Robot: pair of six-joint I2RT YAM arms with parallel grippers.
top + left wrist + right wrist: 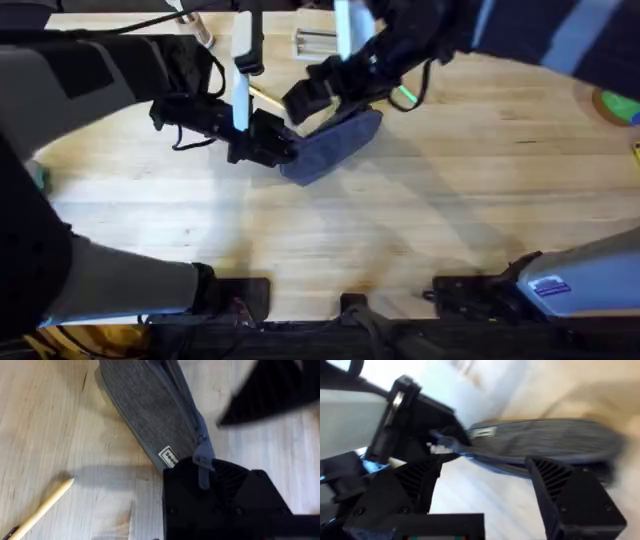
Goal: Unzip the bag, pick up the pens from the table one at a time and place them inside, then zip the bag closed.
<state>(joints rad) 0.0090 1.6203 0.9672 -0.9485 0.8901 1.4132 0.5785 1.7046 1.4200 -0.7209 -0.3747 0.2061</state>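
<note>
The blue-grey bag [335, 145] lies slanted on the table [450, 210] at the middle back. My left gripper [283, 152] is shut on the fabric tab at the bag's near-left end; the left wrist view shows the tab [202, 462] pinched between its fingers and the bag [150, 410] stretching away. My right gripper [318, 98] hovers open just above the bag; in its wrist view the bag [545, 442] lies beyond its spread fingers [570, 490]. A yellow pen [265, 97] [42, 507] lies left of the bag. A green pen [405, 97] lies behind it, partly under the right arm.
A clear plastic item [315, 40] and a marker-like stick [195, 25] lie at the table's back edge. A green and orange object [615, 105] sits at the far right, and a small green thing [38, 178] at the left edge. Bare wood fills the front.
</note>
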